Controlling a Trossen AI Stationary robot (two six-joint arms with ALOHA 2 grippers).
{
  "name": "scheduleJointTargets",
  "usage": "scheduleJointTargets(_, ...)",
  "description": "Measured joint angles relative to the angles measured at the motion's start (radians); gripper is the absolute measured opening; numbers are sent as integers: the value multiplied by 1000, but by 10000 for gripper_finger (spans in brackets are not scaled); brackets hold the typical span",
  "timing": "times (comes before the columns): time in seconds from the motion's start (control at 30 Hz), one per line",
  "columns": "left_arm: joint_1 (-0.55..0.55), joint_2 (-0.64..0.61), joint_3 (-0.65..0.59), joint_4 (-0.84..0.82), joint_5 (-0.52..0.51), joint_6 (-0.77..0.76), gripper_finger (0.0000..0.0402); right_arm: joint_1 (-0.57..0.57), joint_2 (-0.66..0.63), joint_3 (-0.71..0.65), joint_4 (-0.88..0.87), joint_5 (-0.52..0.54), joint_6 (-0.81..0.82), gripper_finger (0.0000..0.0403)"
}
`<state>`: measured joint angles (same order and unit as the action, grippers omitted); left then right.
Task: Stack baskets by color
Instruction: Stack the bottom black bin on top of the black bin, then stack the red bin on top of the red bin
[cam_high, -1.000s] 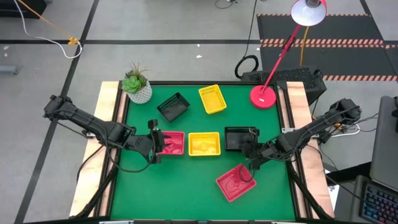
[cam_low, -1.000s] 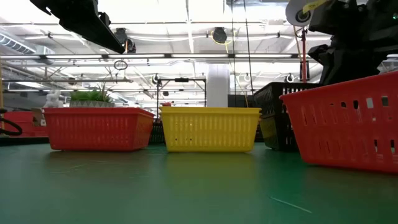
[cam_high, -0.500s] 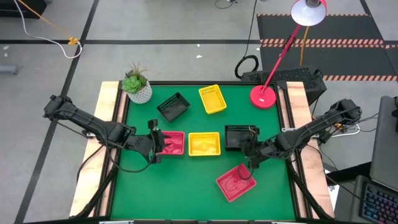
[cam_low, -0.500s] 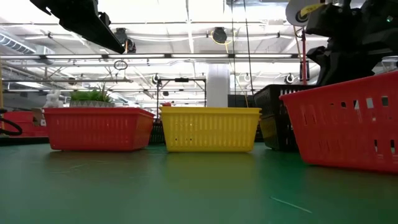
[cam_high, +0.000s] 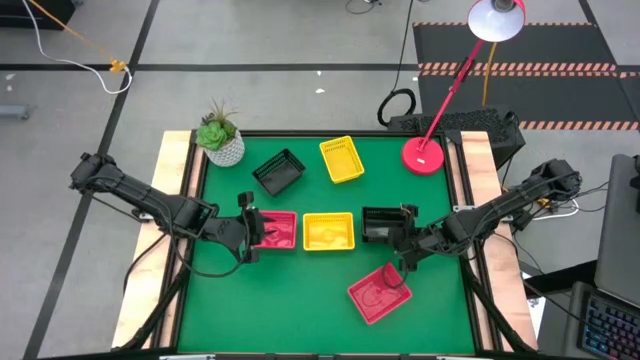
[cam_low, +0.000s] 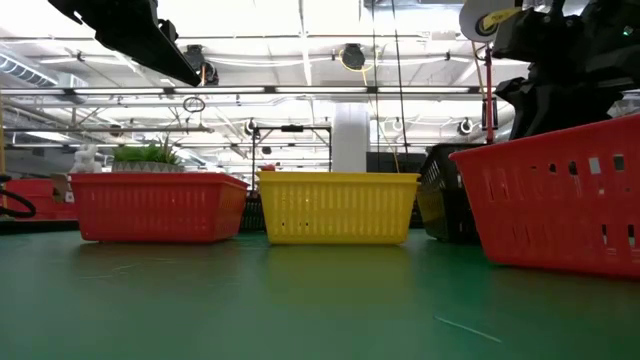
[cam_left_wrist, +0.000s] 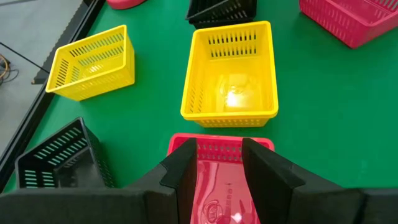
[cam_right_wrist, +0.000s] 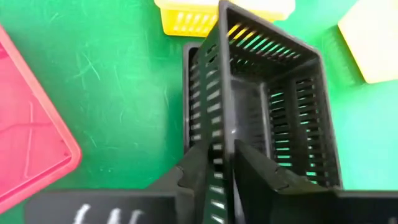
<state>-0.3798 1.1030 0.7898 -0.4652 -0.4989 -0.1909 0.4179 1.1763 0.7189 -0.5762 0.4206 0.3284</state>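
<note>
In the table's middle row stand a red basket (cam_high: 278, 230), a yellow basket (cam_high: 328, 231) and a black basket (cam_high: 385, 222). The black one (cam_right_wrist: 273, 81) is tilted inside a second black basket (cam_right_wrist: 186, 99) that lies flat under it. My right gripper (cam_right_wrist: 221, 158) is slightly open, one finger on either side of the tilted basket's raised wall. My left gripper (cam_left_wrist: 217, 165) hovers open above the left end of the red basket (cam_left_wrist: 217, 186). Another red basket (cam_high: 380, 293) stands near the front, with a black one (cam_high: 279, 171) and a yellow one (cam_high: 342, 159) farther back. My right gripper has one finger inside and one finger (cam_right_wrist: 255, 174) outside the tilted black basket's wall (cam_right_wrist: 224, 124), coming slanting down from the table's right. I cannot tell whether the fingers touch that wall. The basket's lower part sits in the black basket beneath.
A white plant pot (cam_high: 221, 146) stands at the far left corner and a round red lamp base (cam_high: 424, 154) at the far right. Bare green mat lies along the near edge, left of the front red basket (cam_low: 560, 190).
The black basket at my right gripper has tipped and sunk a little into the black basket under it; in the low view its upper rim now stands lower and more aslant. Both arms have kept their places.
</note>
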Motion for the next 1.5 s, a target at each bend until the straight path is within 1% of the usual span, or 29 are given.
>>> scheduleJointTargets(0.3,0,0,0,0,0,0,129,0,0,0,1,-2,40,134)
scheduleJointTargets(0.5,0,0,0,0,0,0,129,0,0,0,9,-2,65,162)
scheduleJointTargets(0.73,0,0,0,2,0,-2,129,0,-5,22,50,-8,96,169)
scheduleJointTargets(0.83,0,0,0,15,0,-2,129,2,-5,51,50,-36,129,169)
scheduleJointTargets(1.0,3,0,0,62,0,5,129,41,-5,69,84,-22,205,169)
scheduleJointTargets(1.17,31,0,0,81,-1,-2,129,125,-5,70,134,41,290,169)
scheduleJointTargets(1.37,79,0,0,82,0,-45,129,258,-3,71,195,168,324,169)
scheduleJointTargets(1.5,92,1,0,81,1,-62,129,322,15,71,208,246,334,169)
